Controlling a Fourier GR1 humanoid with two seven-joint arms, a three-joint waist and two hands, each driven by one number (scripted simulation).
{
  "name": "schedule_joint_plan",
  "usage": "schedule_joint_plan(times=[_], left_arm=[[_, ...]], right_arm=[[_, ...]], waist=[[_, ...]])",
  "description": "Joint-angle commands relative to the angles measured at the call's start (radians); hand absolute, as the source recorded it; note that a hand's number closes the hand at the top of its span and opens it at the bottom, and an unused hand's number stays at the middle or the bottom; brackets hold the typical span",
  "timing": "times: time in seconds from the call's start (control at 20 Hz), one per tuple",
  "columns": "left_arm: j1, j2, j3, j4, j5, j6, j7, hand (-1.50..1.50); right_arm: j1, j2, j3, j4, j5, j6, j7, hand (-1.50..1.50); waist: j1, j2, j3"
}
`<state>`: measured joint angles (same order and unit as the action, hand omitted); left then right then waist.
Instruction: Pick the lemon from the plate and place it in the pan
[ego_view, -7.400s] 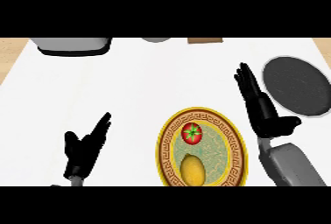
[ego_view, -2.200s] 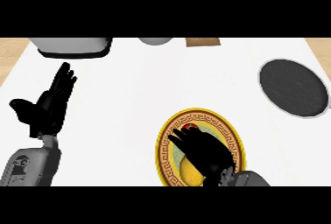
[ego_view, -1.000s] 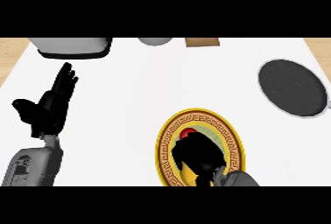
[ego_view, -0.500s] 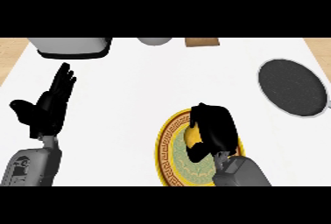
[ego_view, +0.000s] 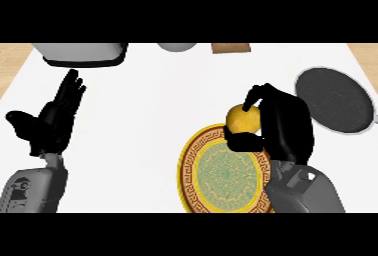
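White counter (ego_view: 184, 100): right hand (ego_view: 284, 127), curled round the lemon (ego_view: 242, 119), has lifted it off the plate (ego_view: 193, 172), closer to the pan (ego_view: 334, 100) than before. Left hand (ego_view: 53, 122) stays spread.

The right hand (ego_view: 284, 125) is curled round the lemon (ego_view: 243, 119), which sits at its left side. The plate (ego_view: 221, 175) lies below and left of this hand; the pan (ego_view: 336, 100) lies to its upper right. The left hand (ego_view: 52, 122) rests open, fingers up, far left.
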<state>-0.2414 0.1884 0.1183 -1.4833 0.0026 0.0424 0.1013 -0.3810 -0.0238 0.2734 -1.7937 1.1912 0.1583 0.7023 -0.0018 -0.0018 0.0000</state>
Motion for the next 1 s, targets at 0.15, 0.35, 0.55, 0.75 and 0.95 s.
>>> schedule_joint_plan(times=[0.15,0.35,0.55,0.75,0.95], left_arm=[[0.04,0.006,0.011,-0.01,0.018,-0.025,-0.029,0.0],[0.037,-0.004,-0.017,-0.001,-0.026,-0.008,-0.039,0.0],[0.028,-0.035,-0.014,-0.02,-0.013,0.02,-0.018,0.0],[0.009,-0.013,-0.01,-0.033,0.007,-0.013,0.015,0.0],[0.006,-0.015,-0.018,-0.03,-0.003,-0.013,0.003,0.0]], right_arm=[[-0.065,-0.029,-0.318,-0.033,-0.23,-0.096,-0.083,1.5],[-0.079,-0.1,-0.439,0.101,-0.309,-0.157,-0.193,1.5],[-0.136,-0.264,-0.566,0.35,-0.326,-0.2,-0.344,1.5],[-0.191,-0.341,-0.647,0.63,-0.347,-0.342,-0.538,1.5],[-0.201,-0.475,-0.693,0.834,-0.289,-0.407,-0.638,1.5]], waist=[[0.004,0.003,0.001],[0.005,0.003,0.001],[0.012,0.006,0.001],[0.028,0.011,0.002],[0.037,0.016,0.003]])
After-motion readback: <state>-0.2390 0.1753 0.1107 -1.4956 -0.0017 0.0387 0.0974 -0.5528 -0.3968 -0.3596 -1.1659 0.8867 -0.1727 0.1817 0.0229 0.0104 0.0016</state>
